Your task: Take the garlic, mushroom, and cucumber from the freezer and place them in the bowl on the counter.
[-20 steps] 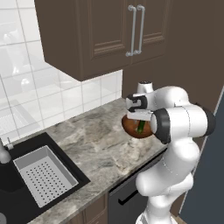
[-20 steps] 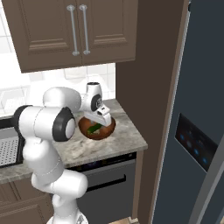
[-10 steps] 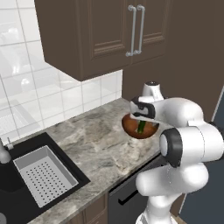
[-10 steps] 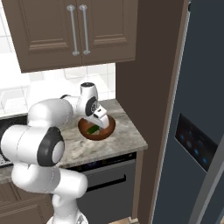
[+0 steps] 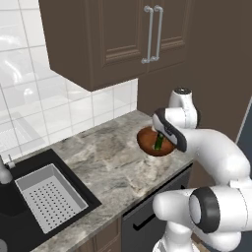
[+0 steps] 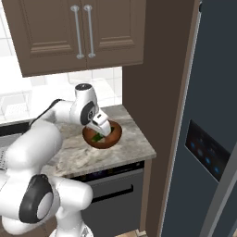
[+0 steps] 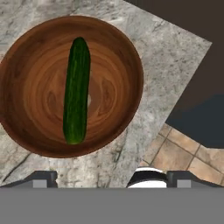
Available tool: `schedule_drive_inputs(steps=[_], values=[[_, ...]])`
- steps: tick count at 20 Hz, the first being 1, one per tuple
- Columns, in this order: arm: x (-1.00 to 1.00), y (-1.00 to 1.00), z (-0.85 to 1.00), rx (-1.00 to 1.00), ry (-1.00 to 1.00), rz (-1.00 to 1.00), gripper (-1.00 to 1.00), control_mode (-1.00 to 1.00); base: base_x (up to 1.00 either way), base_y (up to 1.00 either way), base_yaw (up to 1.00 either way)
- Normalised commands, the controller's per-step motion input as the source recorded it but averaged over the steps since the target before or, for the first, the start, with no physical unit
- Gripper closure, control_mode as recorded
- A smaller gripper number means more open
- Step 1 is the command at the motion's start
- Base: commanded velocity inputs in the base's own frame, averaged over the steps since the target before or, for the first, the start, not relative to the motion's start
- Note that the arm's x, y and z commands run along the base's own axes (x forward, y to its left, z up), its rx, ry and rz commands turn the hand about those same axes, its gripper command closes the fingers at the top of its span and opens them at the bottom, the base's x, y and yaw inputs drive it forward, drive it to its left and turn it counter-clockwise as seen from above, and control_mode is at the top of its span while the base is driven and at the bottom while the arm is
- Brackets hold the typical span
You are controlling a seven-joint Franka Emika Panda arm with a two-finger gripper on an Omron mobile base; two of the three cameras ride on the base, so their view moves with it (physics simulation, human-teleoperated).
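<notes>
Gripper spread wide, empty, above the bowl; cucumber inside; counter edge beside.

Even, soft rendered light; faint shadows, slight blur.

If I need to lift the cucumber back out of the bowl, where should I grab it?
Grip the cucumber at mid-length, coming straight down, fingers either side of its narrow width. It lies flat along the bowl's bottom, and the raised rim would likely block a sideways approach.

A dark green cucumber lies flat across the middle of the reddish-brown wooden bowl.
</notes>
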Motion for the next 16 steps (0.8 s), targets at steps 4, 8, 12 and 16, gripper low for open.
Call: schedule_drive_inputs(steps=[4,8,12,16], values=[[-0.59,0.0,0.69,-0.02,0.0,0.02,-1.0,-1.0,0.0,0.0,0.0],[-0.68,0.01,0.63,-0.02,0.0,0.03,-1.0,-1.0,0.0,0.0,0.0],[-0.64,0.07,0.61,-0.05,0.0,0.06,-1.0,-1.0,0.0,0.0,0.0],[-0.66,0.01,0.47,-0.03,-0.06,0.06,-1.0,-1.0,0.0,0.0,0.0]])
